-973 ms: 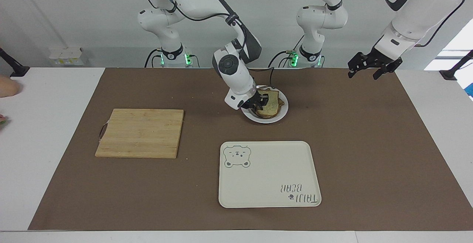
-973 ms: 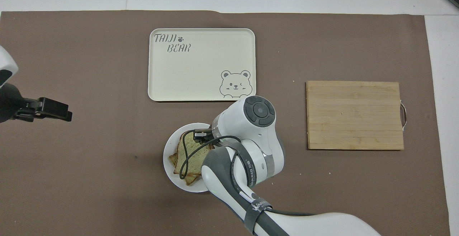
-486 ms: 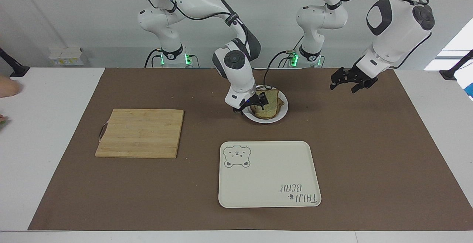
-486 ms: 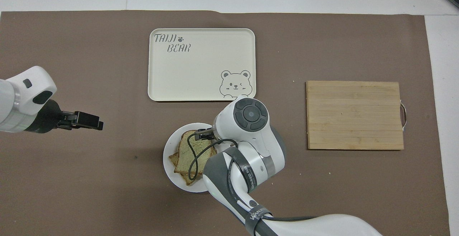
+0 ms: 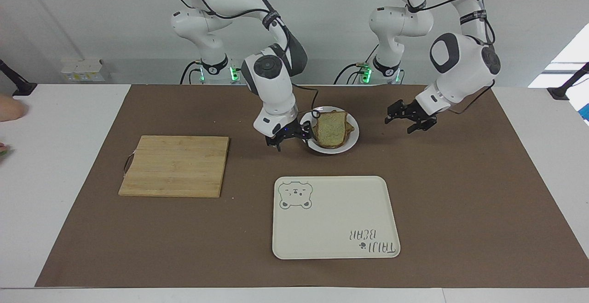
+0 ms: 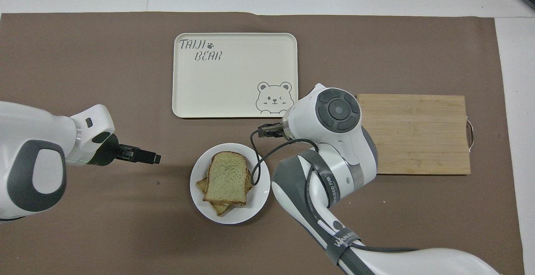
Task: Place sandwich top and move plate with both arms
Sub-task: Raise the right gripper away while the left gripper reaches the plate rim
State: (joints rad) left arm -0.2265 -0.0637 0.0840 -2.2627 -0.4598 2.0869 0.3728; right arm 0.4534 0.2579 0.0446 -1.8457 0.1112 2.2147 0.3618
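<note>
The sandwich top (image 5: 332,128) (image 6: 228,176), a pale slice with a brown crust, lies on darker bread on the small white plate (image 5: 352,141) (image 6: 234,218). My right gripper (image 5: 294,138) (image 6: 263,129) hangs low just beside the plate's rim, toward the right arm's end of the table. It is open and holds nothing. My left gripper (image 5: 400,122) (image 6: 148,157) hovers open a short way off the plate, toward the left arm's end, and touches nothing.
A cream tray (image 5: 336,218) (image 6: 234,74) with a bear drawing lies farther from the robots than the plate. A wooden cutting board (image 5: 175,165) (image 6: 413,135) sits toward the right arm's end. The right arm's cable hangs over the plate's edge.
The right gripper opened, let go of the sandwich top and drew off the plate toward the right arm's end. The left gripper came down and in toward the plate.
</note>
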